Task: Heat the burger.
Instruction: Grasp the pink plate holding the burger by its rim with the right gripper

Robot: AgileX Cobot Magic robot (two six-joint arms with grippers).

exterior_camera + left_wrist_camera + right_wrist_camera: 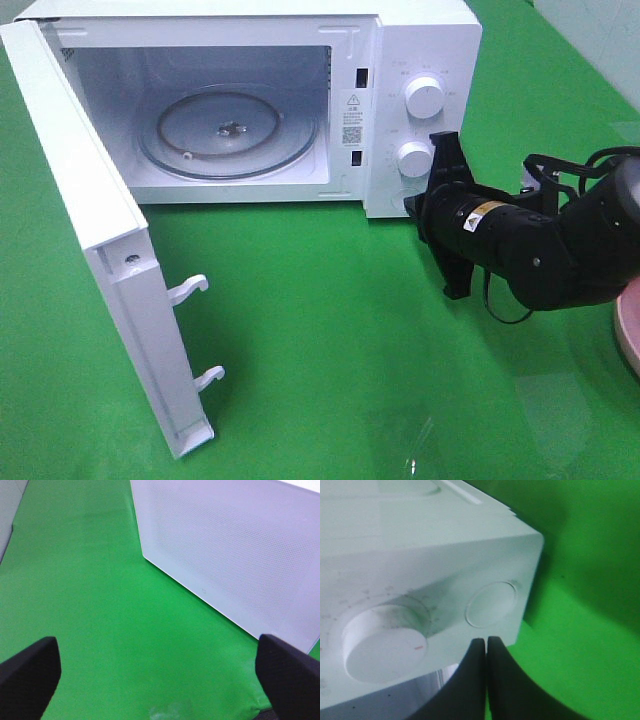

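The burger is out of view in all three views. The white microwave (420, 40) stands with its door (100, 230) swung wide open, and its glass turntable (230, 130) is bare. My right gripper (412, 205) is shut with nothing in it, its tips at the flat round button below the lower knob (414, 158). In the right wrist view the shut fingertips (486, 642) sit close under the flat round button. My left gripper (157, 665) is open and empty over the green cloth, beside the door's outer face (240, 545). It does not show in the exterior view.
The rim of a pink plate (630, 330) shows at the right edge, partly behind my right arm. The upper knob (424, 98) sits above the lower one. Two door latch hooks (190, 290) stick out from the open door. Green cloth (350, 350) covers the table.
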